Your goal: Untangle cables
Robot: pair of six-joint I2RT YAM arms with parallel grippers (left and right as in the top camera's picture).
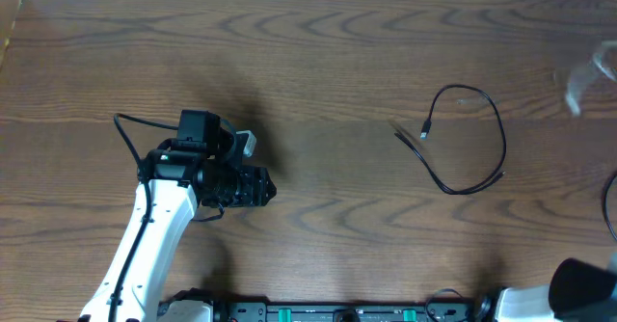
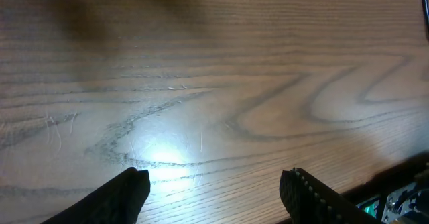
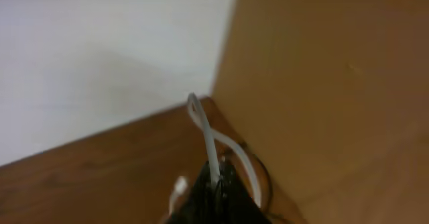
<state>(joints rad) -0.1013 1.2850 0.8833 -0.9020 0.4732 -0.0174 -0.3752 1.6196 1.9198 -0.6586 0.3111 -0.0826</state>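
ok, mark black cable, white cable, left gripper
black cable [image 1: 504, 147], overhead view, right side of its loop.
white cable [image 3: 210, 142], right wrist view, upright strand of its loop.
left gripper [image 2: 214, 184], left wrist view, midway between fingertips.

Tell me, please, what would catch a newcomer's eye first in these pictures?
The black cable lies in an open loop on the table, right of centre. In the right wrist view, the white cable rises from the shut right fingers. The left fingers stand open over the wood.
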